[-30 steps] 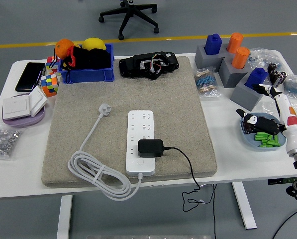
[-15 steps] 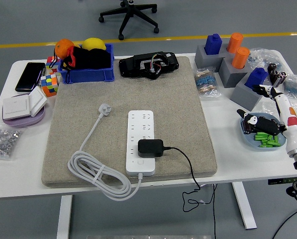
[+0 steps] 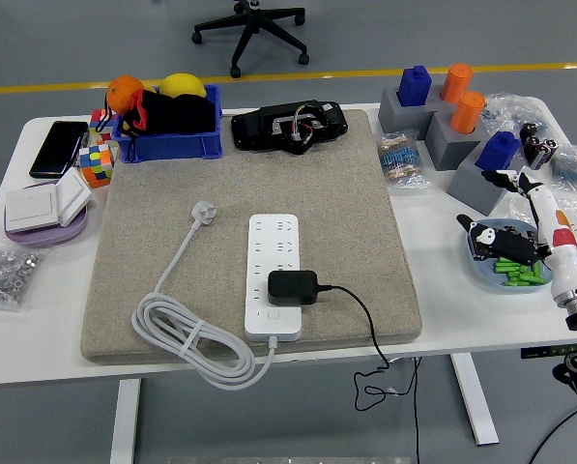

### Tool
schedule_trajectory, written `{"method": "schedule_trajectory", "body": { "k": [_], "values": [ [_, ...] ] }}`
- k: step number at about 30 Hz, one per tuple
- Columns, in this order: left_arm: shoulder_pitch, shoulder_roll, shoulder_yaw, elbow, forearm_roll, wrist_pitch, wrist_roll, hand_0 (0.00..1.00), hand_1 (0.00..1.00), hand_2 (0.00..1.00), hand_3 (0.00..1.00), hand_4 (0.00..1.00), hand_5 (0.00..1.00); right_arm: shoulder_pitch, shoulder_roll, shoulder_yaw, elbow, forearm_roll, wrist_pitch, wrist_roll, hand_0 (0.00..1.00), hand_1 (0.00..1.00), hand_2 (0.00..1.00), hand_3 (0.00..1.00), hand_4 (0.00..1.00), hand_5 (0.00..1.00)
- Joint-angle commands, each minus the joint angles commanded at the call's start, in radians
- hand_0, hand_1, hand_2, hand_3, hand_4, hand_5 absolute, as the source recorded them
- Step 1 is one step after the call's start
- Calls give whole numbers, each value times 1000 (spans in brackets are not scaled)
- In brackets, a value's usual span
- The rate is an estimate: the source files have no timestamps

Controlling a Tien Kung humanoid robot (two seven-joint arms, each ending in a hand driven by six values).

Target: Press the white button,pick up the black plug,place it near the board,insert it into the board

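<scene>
A white power strip lies on the grey felt mat in the middle of the table. Its white button is at the near end. A black plug sits on the strip just above the button, and its black cable trails right and down over the table's front edge. The strip's own white cord lies coiled at the mat's near left. My right hand hovers over a blue dish at the far right, fingers relaxed and holding nothing, well away from the strip. My left arm is out of view.
The blue dish holds green pieces. Grey blocks with blue and orange pegs stand at the back right. A black device and a blue bin are at the back. Cubes, a phone, a switch plate and a bag of nuts are on the left.
My right hand has stayed almost in place over the blue dish. The plug, the strip and the cords have not moved.
</scene>
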Motion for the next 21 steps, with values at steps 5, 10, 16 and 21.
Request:
{"method": "schedule_trajectory", "body": {
  "k": [5,10,16,21],
  "values": [
    [-6,6,4,0,0,1,-1,465,497,511,577,594,262,1,-4,0,-1,0,3,-4,805,753,731,711,892,278],
    [-6,10,-1,0,7,1,2,465,496,511,577,594,263,4,-1,-5,-2,2,3,1,805,752,730,707,886,272],
    [-6,12,3,0,3,2,2,466,496,511,577,594,262,-1,-3,-8,-1,4,4,6,804,751,729,704,882,269],
    [-5,11,9,0,1,1,2,467,496,511,577,593,260,-1,-6,-5,1,9,5,19,804,751,729,701,879,267]
  ]
}}
